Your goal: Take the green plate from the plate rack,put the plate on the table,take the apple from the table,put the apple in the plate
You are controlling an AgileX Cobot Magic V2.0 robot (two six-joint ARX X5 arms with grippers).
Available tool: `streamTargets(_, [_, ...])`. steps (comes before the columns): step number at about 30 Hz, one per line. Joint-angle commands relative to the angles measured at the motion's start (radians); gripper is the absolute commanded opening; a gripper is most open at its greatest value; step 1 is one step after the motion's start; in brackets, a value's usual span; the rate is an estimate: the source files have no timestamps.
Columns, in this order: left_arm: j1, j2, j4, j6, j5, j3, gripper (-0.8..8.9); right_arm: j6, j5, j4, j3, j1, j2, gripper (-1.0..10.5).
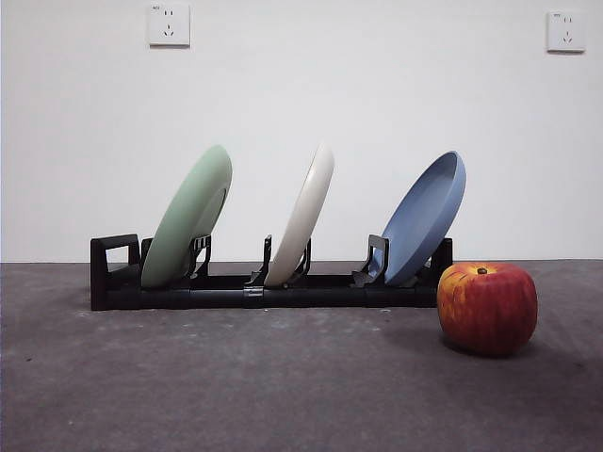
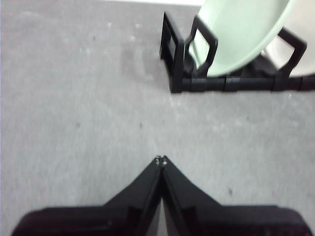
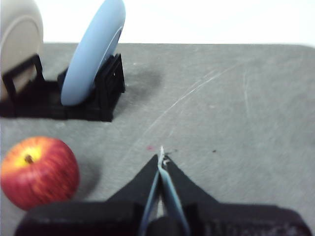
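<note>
Three plates in rack: the green plate [image 1: 188, 218] stands at the handle end of the plate rack [image 1: 254, 292], then a cream-white plate [image 1: 303, 215], then a blue plate [image 1: 426, 218]; all lean the same way.
Apple: the apple [image 1: 487, 307] rests on the table [image 1: 236, 386], just beside the rack end that holds the blue plate.
Left gripper: the left gripper [image 2: 161, 160] hangs over bare table near the green plate, jaws pressed together, holding nothing.
Right gripper: the right gripper [image 3: 161, 156] is close to the apple, jaws also closed and empty.
Step in hand: reach for the green plate; nothing is lifted yet.
How to do it well: I think the left jaws must spread first, then pinch the upper rim and lift along the lean of the slot, so the plate does not drag the rack or knock the cream-white neighbour.
</note>
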Motion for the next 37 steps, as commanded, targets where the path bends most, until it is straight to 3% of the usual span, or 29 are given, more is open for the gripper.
streamTargets(1, [0.003,0.0,0.055,-0.119,0.005,-0.007,-0.04,0.278,-0.001,0.007,-0.01,-0.001,-0.001,0.0])
streamTargets(4, [0.002,0.0,0.086,-0.287,0.106,0.005,-0.04,0.566,-0.017,0.003,-0.002,-0.001,-0.001,0.0])
streamTargets(9, [0.003,0.006,0.105,-0.399,0.265,0.095,-0.04,0.994,0.068,0.007,0.043,-0.001,-0.001,0.0])
streamTargets(13, [0.002,0.053,0.095,-0.397,0.286,0.275,-0.05,1.034,0.089,0.032,0.101,-0.001,-0.001,0.0])
streamTargets(18, [0.002,0.163,0.091,-0.386,0.291,0.479,-0.05,1.022,0.062,0.223,0.159,-0.001,0.005,0.0])
streamTargets(23, [0.001,0.31,0.07,-0.383,0.373,0.665,-0.04,0.904,-0.075,0.298,0.307,-0.001,0.109,-0.1])
streamTargets(25, [0.001,0.384,0.032,-0.364,0.429,0.749,-0.05,0.808,-0.153,0.258,0.409,0.0,0.199,-0.1])
streamTargets(29, [0.0,0.525,-0.132,-0.225,0.523,0.92,-0.06,0.616,-0.313,0.125,0.64,0.0,0.404,-0.1])
streamTargets(34, [-0.016,0.711,-0.421,-0.04,0.524,1.158,-0.06,0.409,-0.498,-0.127,0.991,0.001,0.687,-0.1])
streamTargets(37, [-0.036,0.809,-0.566,0.025,0.489,1.287,-0.06,0.297,-0.537,-0.309,1.201,0.016,0.841,-0.1])
